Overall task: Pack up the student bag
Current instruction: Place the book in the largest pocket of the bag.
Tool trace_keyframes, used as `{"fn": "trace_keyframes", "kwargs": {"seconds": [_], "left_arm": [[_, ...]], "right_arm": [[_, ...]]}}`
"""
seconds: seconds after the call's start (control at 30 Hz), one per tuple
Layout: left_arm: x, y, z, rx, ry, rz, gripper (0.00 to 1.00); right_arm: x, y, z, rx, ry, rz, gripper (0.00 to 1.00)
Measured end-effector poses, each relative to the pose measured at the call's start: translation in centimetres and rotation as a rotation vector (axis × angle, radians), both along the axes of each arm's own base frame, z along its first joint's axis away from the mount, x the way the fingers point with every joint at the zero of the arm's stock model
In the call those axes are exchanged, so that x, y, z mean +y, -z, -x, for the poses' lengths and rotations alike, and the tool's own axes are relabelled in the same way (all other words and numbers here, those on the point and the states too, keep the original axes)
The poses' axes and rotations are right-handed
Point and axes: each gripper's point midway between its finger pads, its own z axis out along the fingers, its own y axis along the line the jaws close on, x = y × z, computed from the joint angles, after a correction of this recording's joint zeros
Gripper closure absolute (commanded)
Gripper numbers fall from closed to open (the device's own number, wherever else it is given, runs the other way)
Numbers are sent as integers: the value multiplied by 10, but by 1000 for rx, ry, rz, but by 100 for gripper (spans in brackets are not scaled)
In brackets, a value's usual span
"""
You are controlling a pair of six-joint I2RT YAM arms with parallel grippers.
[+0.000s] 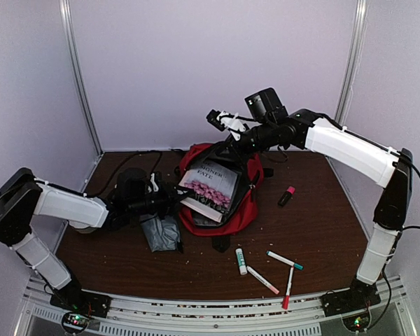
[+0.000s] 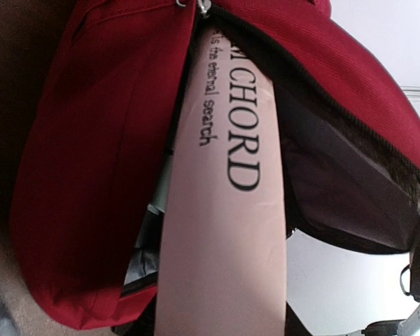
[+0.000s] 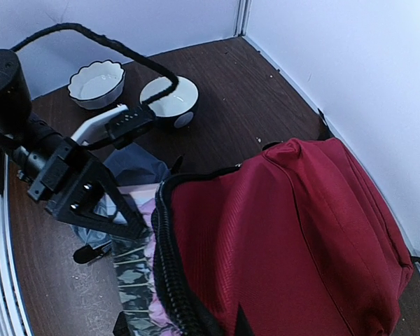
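The student bag [image 1: 246, 204], a red backpack with black zipper trim, lies open in the middle of the table. A book [image 1: 211, 185] with a pink flowered cover sticks halfway out of its mouth. My left gripper [image 1: 169, 200] is shut on the book's near end; the left wrist view shows only the pink spine [image 2: 224, 245] running into the bag [image 2: 98, 175], with my fingers hidden. My right gripper [image 1: 232, 148] holds the bag's upper rim raised; in the right wrist view the red fabric [image 3: 287, 238] covers its fingers, beside the book [image 3: 136, 280].
A small grey pouch [image 1: 159, 232] lies under the left gripper. Several markers [image 1: 262, 280] lie near the front edge, and a pink highlighter [image 1: 285, 196] lies right of the bag. Two white bowls [image 3: 96, 82] stand at the left. Walls close the back and sides.
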Motion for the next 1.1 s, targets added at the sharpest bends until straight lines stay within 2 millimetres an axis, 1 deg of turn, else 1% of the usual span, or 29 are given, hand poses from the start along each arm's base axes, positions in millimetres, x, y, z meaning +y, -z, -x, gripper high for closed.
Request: {"fn": "trace_keyframes", "kwargs": {"seconds": [0.17, 0.37, 0.53, 0.9, 1.0, 1.1], "left_arm": [[-18, 10, -22, 5, -10, 25, 73], [-37, 7, -43, -12, -10, 44, 73], [-49, 7, -57, -19, -9, 50, 73], [-67, 29, -78, 0, -9, 35, 71], [-71, 34, -83, 5, -8, 30, 66], [-75, 40, -88, 21, -3, 19, 57]], "right_arm": [[3, -1, 4, 5, -21, -7, 100], [7, -1, 9, 9, -41, -12, 100], [8, -1, 10, 10, -50, -15, 100], [9, 2, 11, 10, -59, -10, 100], [9, 6, 12, 17, -61, -5, 100], [9, 8, 13, 20, -61, -2, 100]]}}
